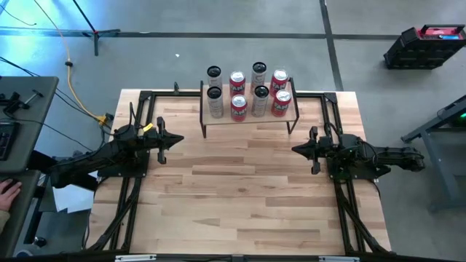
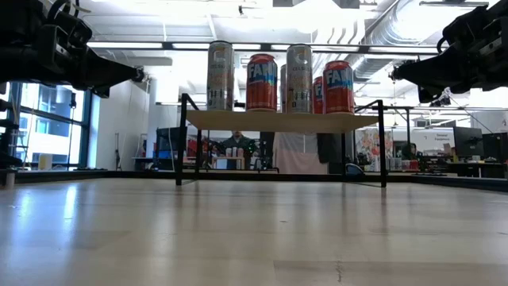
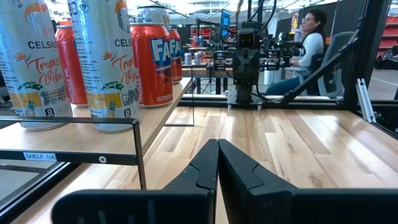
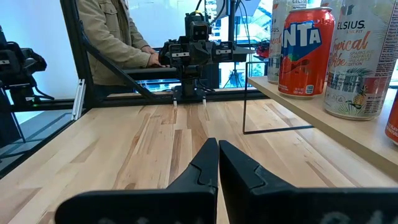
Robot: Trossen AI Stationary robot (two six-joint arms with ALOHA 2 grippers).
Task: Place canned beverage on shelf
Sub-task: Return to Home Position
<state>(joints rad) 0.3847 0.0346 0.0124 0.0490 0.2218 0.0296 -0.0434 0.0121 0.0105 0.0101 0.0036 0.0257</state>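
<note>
Left gripper (image 1: 178, 138) and right gripper (image 1: 295, 148) sat pressed together, empty, flanking the low light-wood black-legged shelf (image 1: 250, 118); a stray homing swing could topple its packed red and silver cans (image 1: 238, 107).

The middle of my bench (image 1: 240, 189) is bare wood between my two arms, so either pincer could sweep across it freely. My left pincer (image 1: 178, 140) and right pincer (image 1: 295, 148) sit near the side edges, fingers pressed together, well apart from each other. At the far edge the shelf (image 2: 278, 121) stands in the way. Eight cans (image 1: 238, 106) crowd its top in two rows, leaving only narrow gaps. Under the plank, between its thin black legs, the space is open.
</note>
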